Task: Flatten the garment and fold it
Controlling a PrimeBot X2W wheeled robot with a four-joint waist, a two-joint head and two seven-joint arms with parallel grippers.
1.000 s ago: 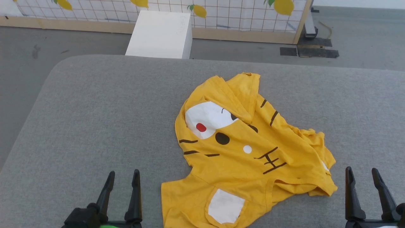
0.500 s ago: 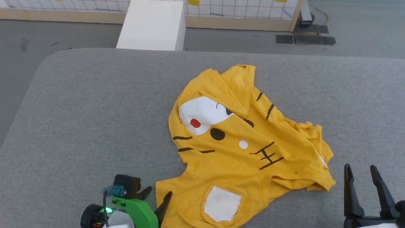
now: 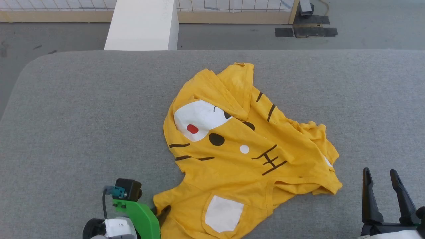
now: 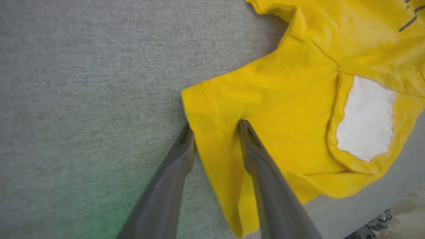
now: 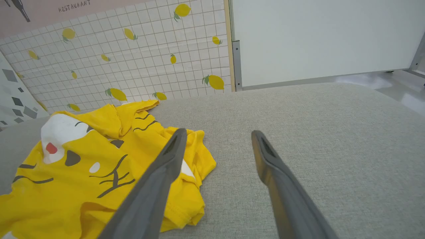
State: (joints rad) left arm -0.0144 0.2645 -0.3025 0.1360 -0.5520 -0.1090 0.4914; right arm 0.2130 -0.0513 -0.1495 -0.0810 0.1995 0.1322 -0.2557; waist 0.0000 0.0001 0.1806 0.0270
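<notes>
Grey padded table (image 3: pixel 83 116), white box (image 3: pixel 141 25) beyond its far edge, lemon-print grid panel (image 5: pixel 132 59) behind, black plates (image 3: pixel 305 31) on floor (image 3: pixel 232 39).

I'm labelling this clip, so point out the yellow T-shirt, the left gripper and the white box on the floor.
yellow T-shirt (image 3: pixel 229 166), head view, plain yellow cloth mid-chest.
left gripper (image 4: pixel 215 125), left wrist view, midway between its fingertips, at the shirt's hemmed edge.
white box (image 3: pixel 142 26), head view, its top face.

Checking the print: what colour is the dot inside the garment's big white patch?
Red dot; head view shows it best.
</notes>
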